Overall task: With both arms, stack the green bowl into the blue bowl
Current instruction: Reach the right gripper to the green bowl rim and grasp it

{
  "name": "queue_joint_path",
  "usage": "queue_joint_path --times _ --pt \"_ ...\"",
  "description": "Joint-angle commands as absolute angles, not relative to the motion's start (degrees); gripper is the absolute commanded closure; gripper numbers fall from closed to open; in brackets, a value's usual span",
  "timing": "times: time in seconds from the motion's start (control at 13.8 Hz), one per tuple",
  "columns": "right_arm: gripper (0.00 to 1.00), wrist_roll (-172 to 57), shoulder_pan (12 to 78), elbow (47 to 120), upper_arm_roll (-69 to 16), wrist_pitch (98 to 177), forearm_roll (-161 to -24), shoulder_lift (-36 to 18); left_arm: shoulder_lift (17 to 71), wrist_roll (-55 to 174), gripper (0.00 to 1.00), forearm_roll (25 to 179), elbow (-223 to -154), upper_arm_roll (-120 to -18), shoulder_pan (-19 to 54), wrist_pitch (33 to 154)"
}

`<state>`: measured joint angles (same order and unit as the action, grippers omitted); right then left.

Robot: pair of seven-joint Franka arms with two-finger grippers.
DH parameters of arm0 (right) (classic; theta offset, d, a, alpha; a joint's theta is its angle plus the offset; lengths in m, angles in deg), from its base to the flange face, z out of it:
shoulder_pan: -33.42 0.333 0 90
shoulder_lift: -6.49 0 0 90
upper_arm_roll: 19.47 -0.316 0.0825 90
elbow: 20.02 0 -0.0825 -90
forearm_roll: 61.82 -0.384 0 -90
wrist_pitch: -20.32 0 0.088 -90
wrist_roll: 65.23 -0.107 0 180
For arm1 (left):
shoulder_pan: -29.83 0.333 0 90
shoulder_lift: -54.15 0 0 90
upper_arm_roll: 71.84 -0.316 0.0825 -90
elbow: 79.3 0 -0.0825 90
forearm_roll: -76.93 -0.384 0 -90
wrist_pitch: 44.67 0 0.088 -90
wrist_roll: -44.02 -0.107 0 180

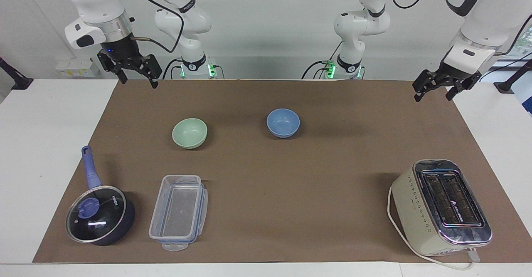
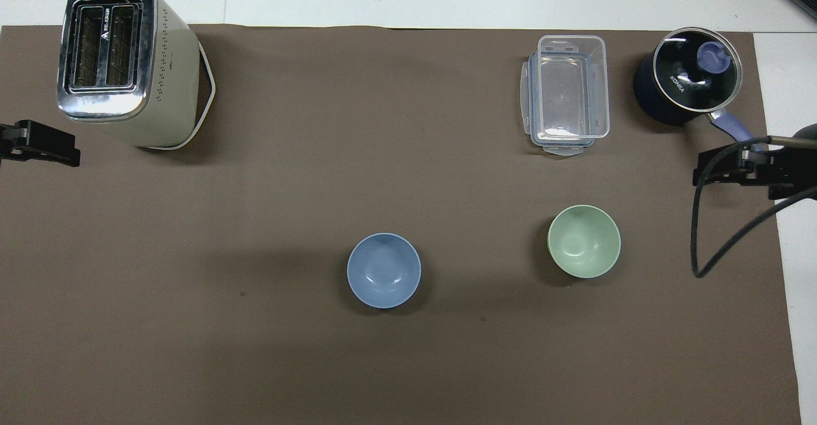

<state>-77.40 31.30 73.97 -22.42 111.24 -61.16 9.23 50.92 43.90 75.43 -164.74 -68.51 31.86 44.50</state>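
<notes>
The green bowl (image 1: pixel 189 132) sits upright on the brown mat toward the right arm's end; it also shows in the overhead view (image 2: pixel 583 241). The blue bowl (image 1: pixel 282 122) sits upright near the middle, apart from it, and shows from above too (image 2: pixel 383 270). Both bowls are empty. My right gripper (image 1: pixel 139 82) is open and empty, up in the air over the mat's edge at its own end (image 2: pixel 734 168). My left gripper (image 1: pixel 433 96) is open and empty, raised over the mat's edge at the left arm's end (image 2: pixel 44 150).
A cream toaster (image 1: pixel 440 206) stands farther from the robots toward the left arm's end. A clear plastic container (image 1: pixel 178 212) and a dark blue lidded saucepan (image 1: pixel 99 214) with a blue handle lie farther out than the green bowl.
</notes>
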Motion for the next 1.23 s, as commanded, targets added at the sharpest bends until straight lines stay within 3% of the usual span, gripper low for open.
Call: queue_joint_path --times 0.0,0.51,0.65,1.16 --pt "0.0 -77.5 30.4 85.1 -22.6 118.5 -61.9 12.3 50.7 44.5 0.0 75.7 -164.5 -68.6 32.3 44.2" --pt "0.0 -77.0 30.5 106.0 -22.6 143.7 -61.8 8.9 50.7 44.5 0.0 75.7 -164.5 -68.6 32.3 44.2" --pt "0.0 -77.0 30.5 106.5 -22.6 144.7 -61.8 6.4 50.7 44.5 0.0 75.7 -164.5 -68.6 32.2 44.2" --pt "0.0 -69.5 30.5 112.5 -22.7 148.8 -61.8 6.2 50.7 44.5 0.0 75.7 -164.5 -68.6 32.2 44.2"
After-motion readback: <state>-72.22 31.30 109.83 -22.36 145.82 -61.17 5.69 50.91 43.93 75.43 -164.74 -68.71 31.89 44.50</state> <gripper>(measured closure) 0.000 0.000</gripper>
